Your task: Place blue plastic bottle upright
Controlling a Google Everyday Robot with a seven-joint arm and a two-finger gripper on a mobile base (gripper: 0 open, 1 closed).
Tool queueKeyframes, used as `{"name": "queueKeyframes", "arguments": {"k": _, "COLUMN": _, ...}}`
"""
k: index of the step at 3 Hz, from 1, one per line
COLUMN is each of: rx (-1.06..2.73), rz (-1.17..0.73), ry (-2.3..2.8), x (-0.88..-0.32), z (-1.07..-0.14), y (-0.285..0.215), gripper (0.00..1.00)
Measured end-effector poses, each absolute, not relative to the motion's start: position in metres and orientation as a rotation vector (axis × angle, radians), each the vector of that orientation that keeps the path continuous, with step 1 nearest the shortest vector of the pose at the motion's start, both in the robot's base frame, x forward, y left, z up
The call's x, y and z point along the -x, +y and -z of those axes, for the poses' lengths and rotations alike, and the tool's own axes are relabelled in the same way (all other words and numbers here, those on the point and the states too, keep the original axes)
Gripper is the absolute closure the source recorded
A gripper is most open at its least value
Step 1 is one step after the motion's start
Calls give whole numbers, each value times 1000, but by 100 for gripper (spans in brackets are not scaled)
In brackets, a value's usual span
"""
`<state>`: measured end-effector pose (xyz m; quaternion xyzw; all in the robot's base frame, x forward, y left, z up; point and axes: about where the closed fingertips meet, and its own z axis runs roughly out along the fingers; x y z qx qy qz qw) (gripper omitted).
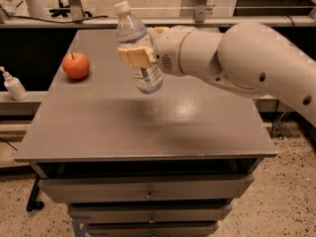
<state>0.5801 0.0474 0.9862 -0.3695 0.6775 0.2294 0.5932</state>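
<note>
The blue plastic bottle (140, 68) is clear with a white cap and a pale label. It hangs in the air above the middle of the grey table (148, 127), tilted slightly with its cap up and to the left. My gripper (137, 55) is shut on the bottle's middle; one tan finger (133, 56) crosses the front of the label. The white arm reaches in from the right. The bottle's base is well above the tabletop.
A red apple (75, 65) sits on the table's left rear part. A small white pump bottle (13, 85) stands on a lower shelf left of the table. Drawers run below the tabletop.
</note>
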Motion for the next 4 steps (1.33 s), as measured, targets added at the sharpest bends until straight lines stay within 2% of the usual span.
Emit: {"name": "queueKeyframes", "arguments": {"k": 4, "rx": 634, "rz": -603, "ry": 1346, "x": -578, "z": -943, "y": 67, "gripper": 100}}
